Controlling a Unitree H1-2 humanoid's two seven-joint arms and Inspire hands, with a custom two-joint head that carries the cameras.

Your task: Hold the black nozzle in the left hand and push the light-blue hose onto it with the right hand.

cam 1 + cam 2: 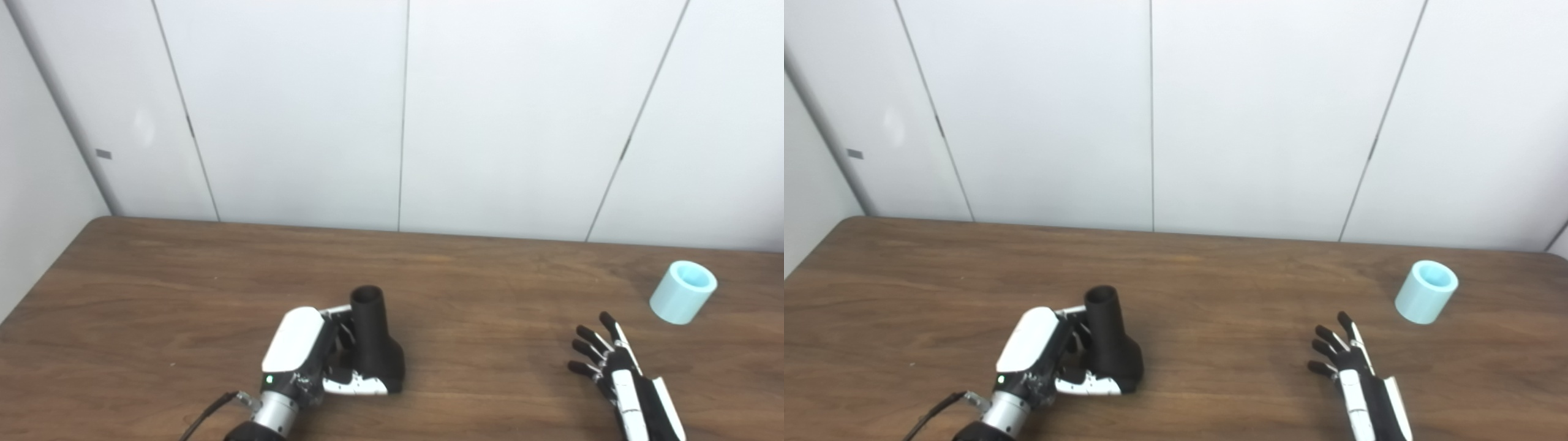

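Note:
The black nozzle (375, 346) stands upright on the wooden table (184, 288), narrow open neck up and wide base down. My left hand (300, 349) is wrapped around it from the left: fingers behind the neck, thumb lying across the front of the base. The light-blue hose (683, 300), a short wide tube, stands upright at the right of the table with its open end facing up. My right hand (618, 373) is open with fingers spread, near the front edge, a hand's length short of the hose and holding nothing.
White wall panels (404, 122) rise right behind the table's far edge. The table's left corner sits against a side wall. Bare wood lies between the nozzle and my right hand.

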